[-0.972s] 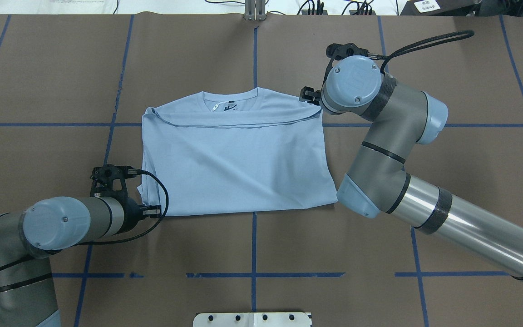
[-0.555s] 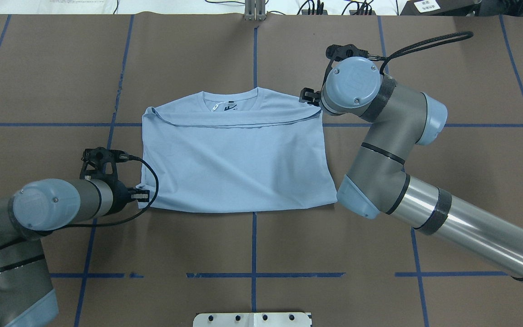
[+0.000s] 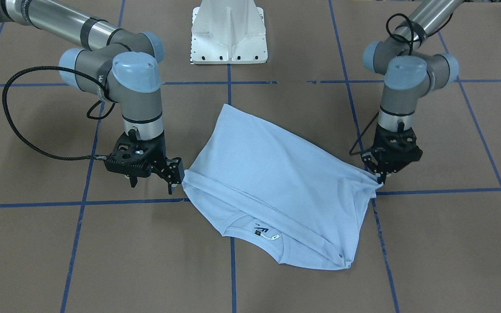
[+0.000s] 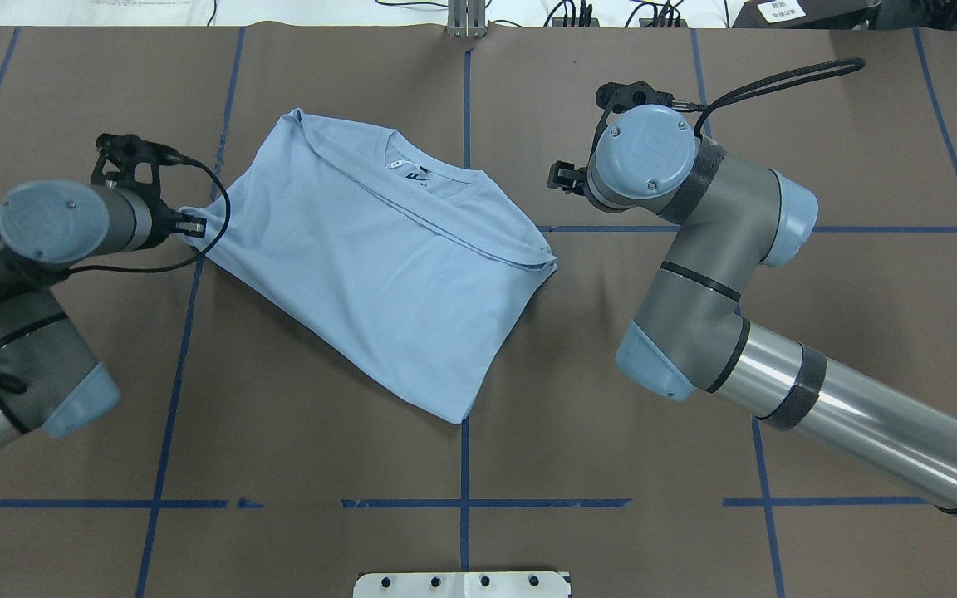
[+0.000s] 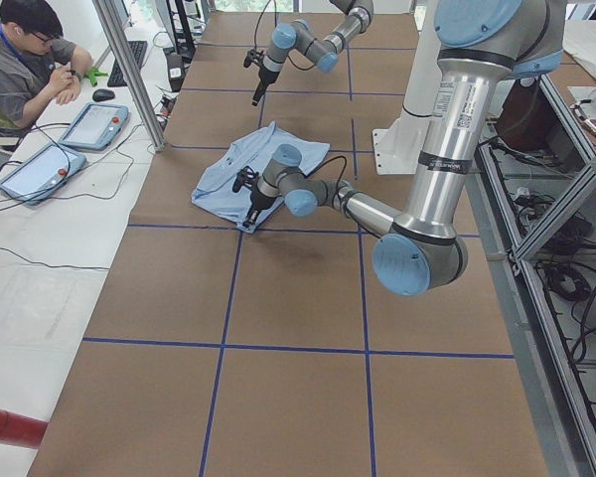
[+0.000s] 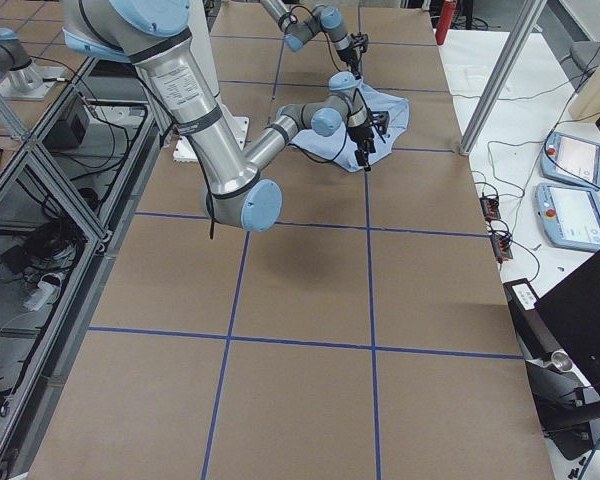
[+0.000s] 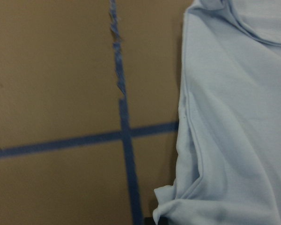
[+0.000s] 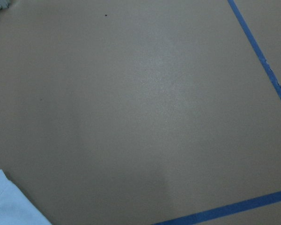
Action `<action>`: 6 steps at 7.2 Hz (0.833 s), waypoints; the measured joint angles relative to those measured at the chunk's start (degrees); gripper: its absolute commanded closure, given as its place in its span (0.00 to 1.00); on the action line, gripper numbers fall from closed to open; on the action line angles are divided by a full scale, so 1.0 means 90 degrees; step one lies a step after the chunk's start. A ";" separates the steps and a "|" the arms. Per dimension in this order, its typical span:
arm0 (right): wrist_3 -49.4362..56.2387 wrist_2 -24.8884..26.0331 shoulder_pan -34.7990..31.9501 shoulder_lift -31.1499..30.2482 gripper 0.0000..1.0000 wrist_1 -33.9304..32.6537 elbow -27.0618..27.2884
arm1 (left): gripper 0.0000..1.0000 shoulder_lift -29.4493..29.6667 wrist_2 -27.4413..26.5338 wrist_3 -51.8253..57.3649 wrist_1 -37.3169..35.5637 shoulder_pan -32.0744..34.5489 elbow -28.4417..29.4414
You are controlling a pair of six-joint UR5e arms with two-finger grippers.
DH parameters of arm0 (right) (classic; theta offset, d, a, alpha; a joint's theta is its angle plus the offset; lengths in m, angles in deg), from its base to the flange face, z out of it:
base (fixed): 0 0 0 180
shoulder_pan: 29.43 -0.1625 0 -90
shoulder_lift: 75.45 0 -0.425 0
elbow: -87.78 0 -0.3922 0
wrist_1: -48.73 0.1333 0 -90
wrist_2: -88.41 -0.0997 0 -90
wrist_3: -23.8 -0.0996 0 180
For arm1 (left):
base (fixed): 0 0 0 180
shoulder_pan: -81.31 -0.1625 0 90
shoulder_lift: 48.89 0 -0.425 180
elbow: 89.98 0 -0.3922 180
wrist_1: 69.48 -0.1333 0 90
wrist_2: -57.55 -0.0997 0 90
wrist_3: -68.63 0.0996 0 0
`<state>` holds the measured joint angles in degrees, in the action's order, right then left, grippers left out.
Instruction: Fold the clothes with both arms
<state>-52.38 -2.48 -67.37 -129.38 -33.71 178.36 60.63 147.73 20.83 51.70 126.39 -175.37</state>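
Note:
The light blue T-shirt lies folded and skewed on the brown table, collar and label toward the far side. It also shows in the front view. My left gripper is shut on the shirt's left corner, low over the table; the front view shows this gripper pinching a bunched tip. The left wrist view shows the cloth at the right. My right gripper looks open and holds nothing, beside the shirt's right end. Only a scrap of shirt shows in its wrist view.
The white pedestal base stands at the robot's side of the table. Blue tape lines cross the brown cover. A black cable loop hangs off the right arm. An operator sits by tablets past the far edge.
My left gripper has moved away from the robot and leftward, dragging the shirt's corner and turning the whole shirt. The shirt's right end has drawn away from the right gripper, which stayed put.

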 measured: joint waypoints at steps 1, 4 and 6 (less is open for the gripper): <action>-0.0016 0.0000 0.0003 0.0012 0.00 0.0000 0.0006 | 1.00 0.0884 0.0005 0.0441 0.0320 0.0445 0.1291; -0.0078 0.0003 0.0028 0.0068 0.00 0.0002 0.0028 | 0.00 0.2491 0.0018 0.1254 0.1382 0.1100 0.3871; -0.0416 0.0033 0.0134 0.0146 0.03 0.0318 -0.0108 | 0.00 0.2212 0.0450 0.1379 0.1876 0.1209 0.3553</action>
<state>-56.12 -2.18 -66.16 -128.06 -30.85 177.39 80.53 151.79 33.24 68.59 137.27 -143.39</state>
